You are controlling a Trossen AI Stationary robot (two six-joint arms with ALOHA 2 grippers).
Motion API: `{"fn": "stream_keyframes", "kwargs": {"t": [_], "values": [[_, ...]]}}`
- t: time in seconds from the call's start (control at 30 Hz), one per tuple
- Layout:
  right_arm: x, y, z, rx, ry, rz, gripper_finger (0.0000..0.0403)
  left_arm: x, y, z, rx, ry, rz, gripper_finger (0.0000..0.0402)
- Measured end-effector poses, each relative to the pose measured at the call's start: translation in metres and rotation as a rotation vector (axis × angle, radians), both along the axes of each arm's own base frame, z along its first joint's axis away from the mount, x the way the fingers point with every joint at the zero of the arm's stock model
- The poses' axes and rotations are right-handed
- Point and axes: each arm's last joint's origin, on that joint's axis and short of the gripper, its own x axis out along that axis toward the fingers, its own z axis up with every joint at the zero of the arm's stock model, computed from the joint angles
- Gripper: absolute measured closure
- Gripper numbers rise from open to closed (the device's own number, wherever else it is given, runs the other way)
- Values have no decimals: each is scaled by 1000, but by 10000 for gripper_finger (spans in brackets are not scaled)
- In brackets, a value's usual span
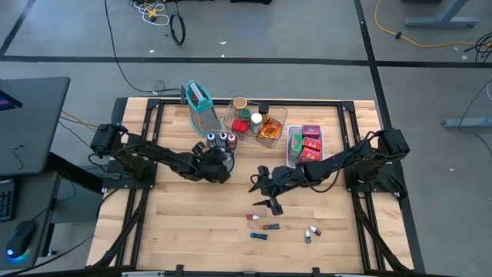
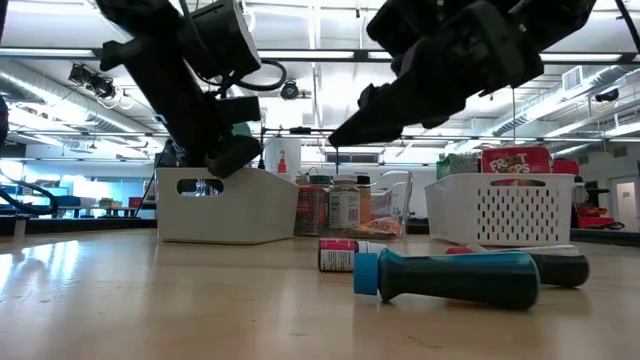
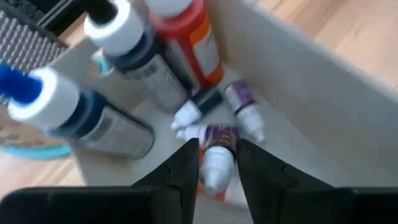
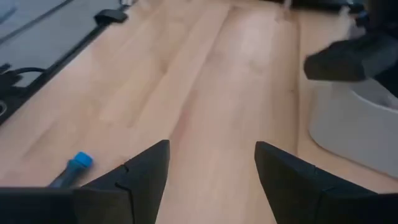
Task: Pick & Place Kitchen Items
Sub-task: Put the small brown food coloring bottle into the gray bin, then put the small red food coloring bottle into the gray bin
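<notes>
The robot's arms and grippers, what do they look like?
Two dark, near-black jointed arms rise from blocky bases at the table's side edges. The left gripper and right gripper each end in two flat, matte black wedge-shaped jaws. Black cables trail along the arms.

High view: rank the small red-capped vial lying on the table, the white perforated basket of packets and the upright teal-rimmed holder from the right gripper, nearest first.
1. The small red-capped vial, on bare wood just below the right gripper in the picture.
2. The white perforated basket, up and to the right.
3. The upright teal-rimmed holder, far up and left.
</notes>
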Motion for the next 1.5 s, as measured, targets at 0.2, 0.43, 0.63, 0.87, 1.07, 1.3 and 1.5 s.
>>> {"fn": "stream_keyframes", "kwargs": {"t": [0.2, 0.43, 0.63, 0.87, 1.07, 1.3, 1.5], "values": [[-1, 9, 2, -14, -29, 39, 156, -1, 0, 0, 7, 5, 3, 250], [-1, 10, 2, -14, -29, 41, 156, 3, 1, 13, 61, -15, 20, 233], [-1, 10, 2, 18, -14, 21, 156, 7, -18, 58, 76, -113, -79, 238], [-4, 20, 0, 51, 6, 46, 156, -5, -48, 92, 141, -228, -206, 239], [-8, 40, 3, 56, -30, 92, 156, -14, -56, 104, 202, -265, -209, 241], [-16, 61, 3, 1, -54, 46, 156, -14, -55, 104, 235, -261, -188, 241], [-15, 71, -10, 44, -22, -44, 156, -13, -54, 106, 247, -275, -178, 239]]}}
